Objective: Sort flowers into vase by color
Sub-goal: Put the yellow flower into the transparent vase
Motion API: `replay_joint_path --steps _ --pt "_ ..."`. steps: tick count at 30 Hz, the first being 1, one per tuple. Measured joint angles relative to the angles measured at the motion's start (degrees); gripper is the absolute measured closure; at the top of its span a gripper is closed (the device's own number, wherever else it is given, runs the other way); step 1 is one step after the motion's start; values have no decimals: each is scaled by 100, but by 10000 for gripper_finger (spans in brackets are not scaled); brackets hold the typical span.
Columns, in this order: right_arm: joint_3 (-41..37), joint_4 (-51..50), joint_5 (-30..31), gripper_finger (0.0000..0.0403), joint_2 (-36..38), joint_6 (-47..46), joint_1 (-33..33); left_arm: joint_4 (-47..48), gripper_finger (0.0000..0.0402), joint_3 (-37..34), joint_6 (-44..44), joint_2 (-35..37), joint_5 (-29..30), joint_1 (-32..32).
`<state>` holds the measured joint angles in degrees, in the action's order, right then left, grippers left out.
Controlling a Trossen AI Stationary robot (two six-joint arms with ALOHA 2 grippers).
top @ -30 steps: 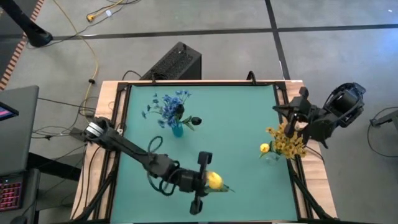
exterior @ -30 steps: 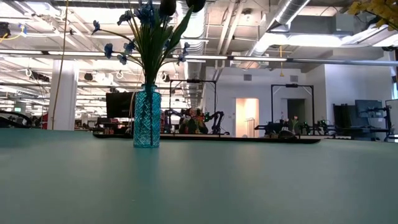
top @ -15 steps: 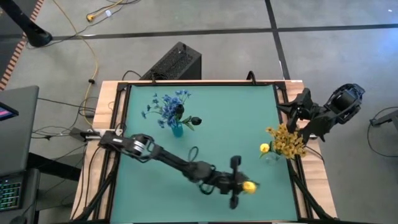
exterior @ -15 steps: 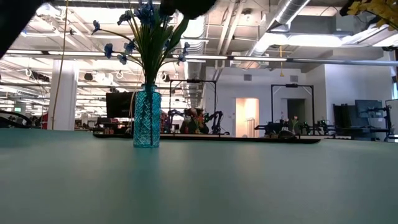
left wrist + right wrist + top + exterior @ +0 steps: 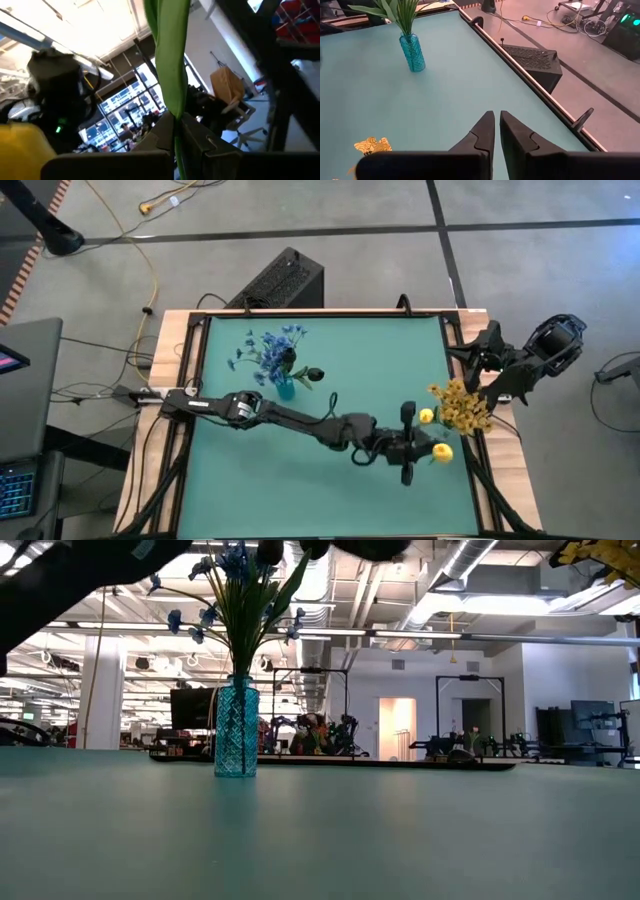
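- Left gripper (image 5: 408,448), lower right of the high view, is clamped on a yellow bud (image 5: 441,451), just beside the yellow-orange flowers (image 5: 462,406).
- Right gripper (image 5: 487,350), nearly closed and empty, waits at the table's (image 5: 350,370) right edge.
- Blue flowers (image 5: 272,350) fill the teal vase (image 5: 236,728), upper left; their tops are cut off in the low view.

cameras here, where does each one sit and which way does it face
High view: overhead, looking down on the table and both arms; left gripper holds a yellow flower.
Low view: at tabletop height, facing the room; a dark arm blurs the top.
Left wrist: past its fingers shut on a green stem.
Right wrist: past its empty fingers across the table.
Shared: the blue vase shows in high, low and right wrist views.
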<state>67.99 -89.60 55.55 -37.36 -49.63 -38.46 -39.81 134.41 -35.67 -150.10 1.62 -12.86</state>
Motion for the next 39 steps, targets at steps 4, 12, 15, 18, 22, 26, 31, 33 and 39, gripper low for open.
replay_joint_path --steps 4,12,15,18,22,26,31,33,39 --pt "0 -2 0 348 0 65 0 19 401 -4 197 -11 -213 221" --pt "0 0 -9 348 -2 153 0 39 401 -4 441 -11 -605 464" --pt "0 0 -11 347 -2 163 0 42 401 -4 448 -11 -854 461" --pt "0 0 -12 347 -2 191 0 96 401 -7 213 -11 -889 449" --pt "0 -2 -13 347 -2 210 0 144 401 -11 165 -11 -889 450" --pt "0 -1 -13 347 -2 210 0 135 401 -46 158 -10 -888 452" --pt "0 0 -15 347 -2 210 0 150 401 -81 86 -9 -912 450" --pt "0 -1 -15 347 -2 209 0 111 401 -81 -23 -7 -1027 450" --pt "0 0 -15 347 -2 208 0 6 401 -81 -230 -7 -1186 417"
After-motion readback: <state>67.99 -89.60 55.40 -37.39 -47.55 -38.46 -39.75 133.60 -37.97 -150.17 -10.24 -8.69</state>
